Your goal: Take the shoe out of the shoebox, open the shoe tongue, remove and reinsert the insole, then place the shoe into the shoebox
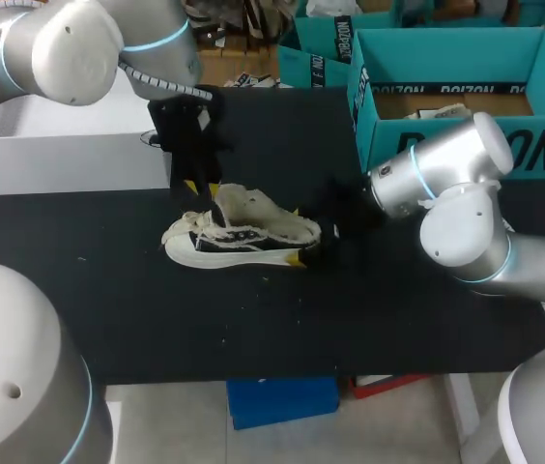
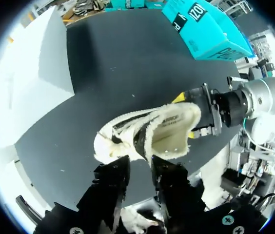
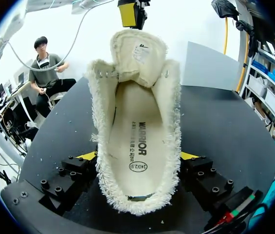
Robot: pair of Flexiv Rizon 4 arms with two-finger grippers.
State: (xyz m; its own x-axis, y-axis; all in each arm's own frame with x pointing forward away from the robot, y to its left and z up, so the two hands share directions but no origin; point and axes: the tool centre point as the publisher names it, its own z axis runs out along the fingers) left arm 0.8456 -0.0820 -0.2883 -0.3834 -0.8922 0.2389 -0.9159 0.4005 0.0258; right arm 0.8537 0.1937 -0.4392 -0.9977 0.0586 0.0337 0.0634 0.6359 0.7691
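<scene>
Shoe (image 1: 243, 235) is already out of the shoebox (image 1: 446, 37), heel clamped between the right claw (image 3: 137, 157). Tongue (image 3: 137, 53) is lifted ahead of the left claw (image 2: 141, 166), whose grip can't be told. Insole (image 3: 137, 136) work and reboxing look left.

Held in the right claw (image 3: 137, 157), the shoe (image 1: 243, 237) is matt cream cloth with rough, frayed edges. Its insole (image 3: 138, 146) is smooth woven fabric. The claw's fingers (image 3: 74, 171) are matt black bolted blocks. The worktop (image 3: 215, 126) beneath the claw is matt black. The shoebox (image 1: 379, 135) beside the claw is matt teal cardboard.
</scene>
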